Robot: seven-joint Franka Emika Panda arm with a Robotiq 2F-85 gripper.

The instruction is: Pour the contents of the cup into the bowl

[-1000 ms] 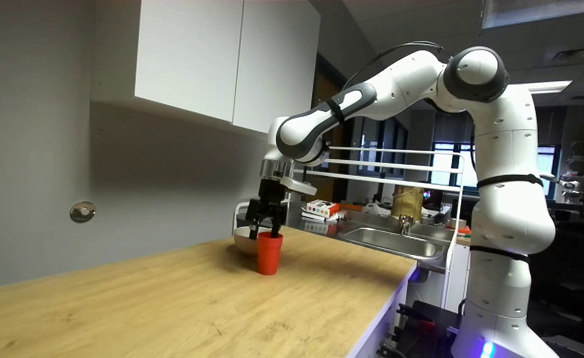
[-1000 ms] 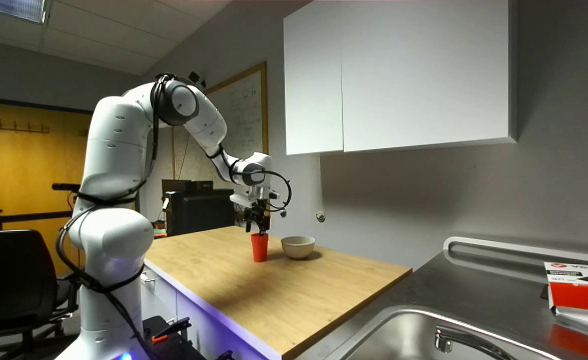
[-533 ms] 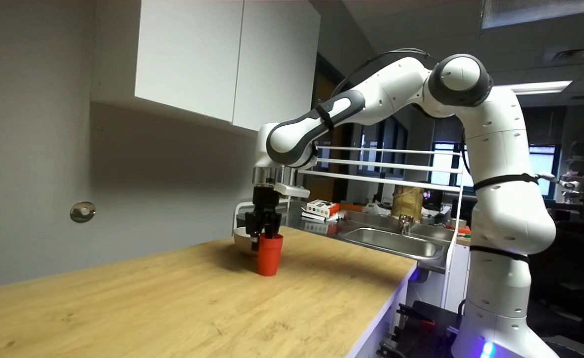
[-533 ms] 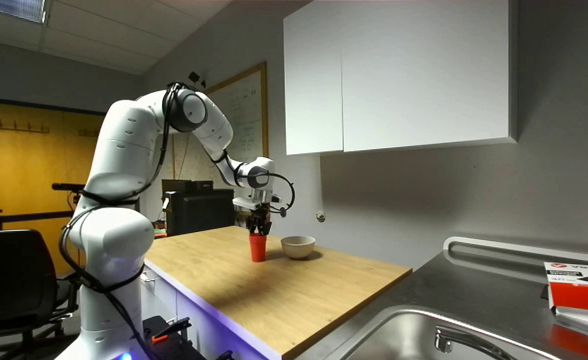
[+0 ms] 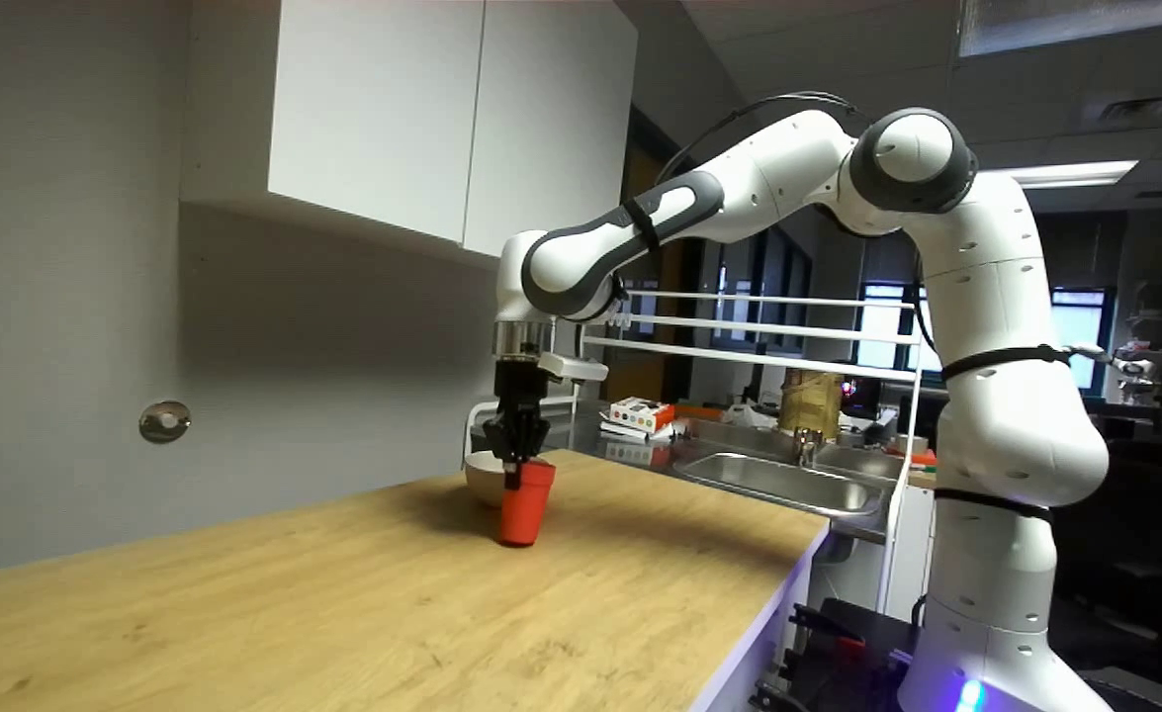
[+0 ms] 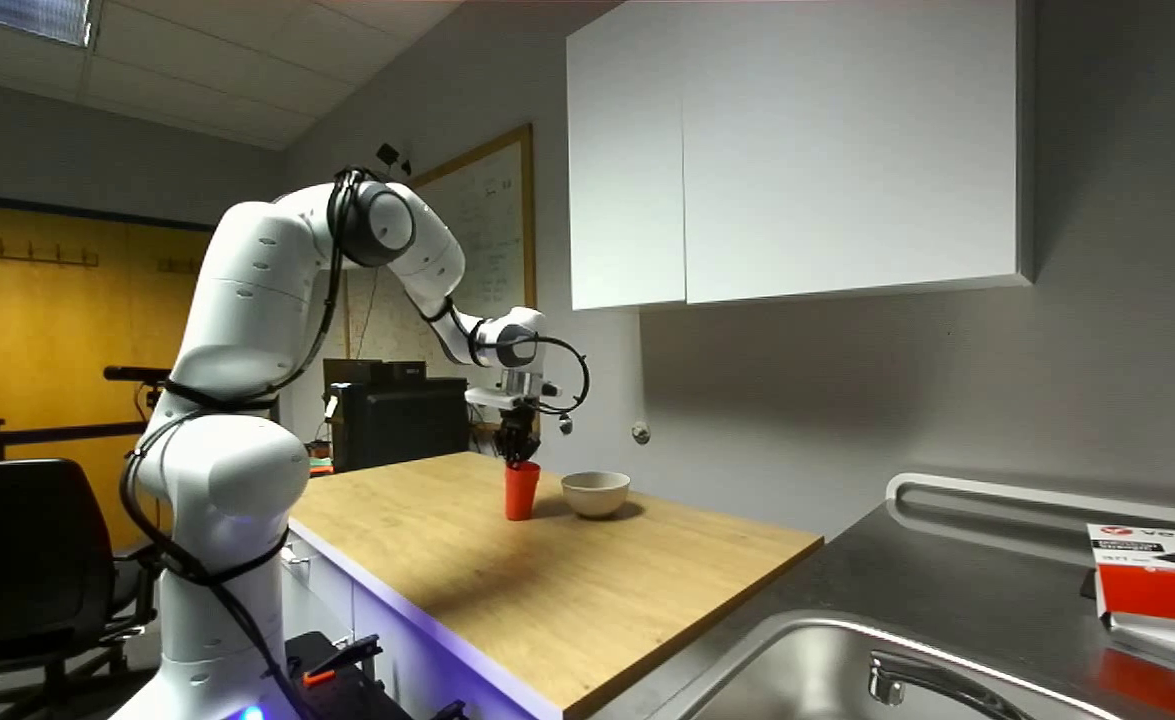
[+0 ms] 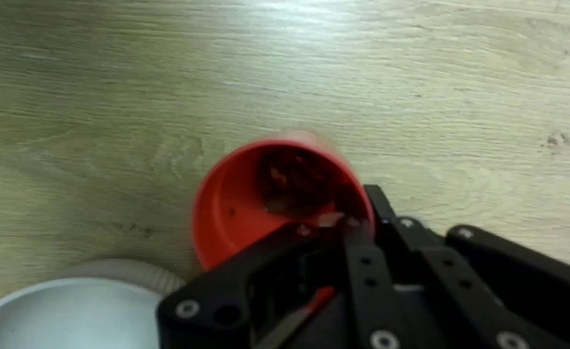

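In the wrist view my gripper [image 7: 366, 213] is shut on the wall of the red-orange cup [image 7: 231, 203], one finger inside the rim and the other outside. Dark reddish pieces [image 7: 297, 179] lie at the bottom of the cup. It leans slightly in an exterior view [image 5: 524, 509]; whether its base is off the table I cannot tell. Close beside it is the whitish bowl [image 6: 595, 495], upright on the table and partly behind the cup [image 5: 482, 477] from that side. The bowl [image 7: 71, 315] shows at the lower left of the wrist view, its visible inside bare.
The wooden tabletop [image 6: 547, 590] carries cup and bowl. A wall cabinet [image 5: 383, 119] hangs above, near the arm's wrist. Past the table's end are a steel sink [image 5: 788, 480], a white rail frame [image 5: 788, 348] and a small box [image 5: 640, 413].
The fingers have come together on the cup's wall. The gripper first went lower, then rose a little. The cup has gone from upright to slightly tilted; the bowl has stayed put.
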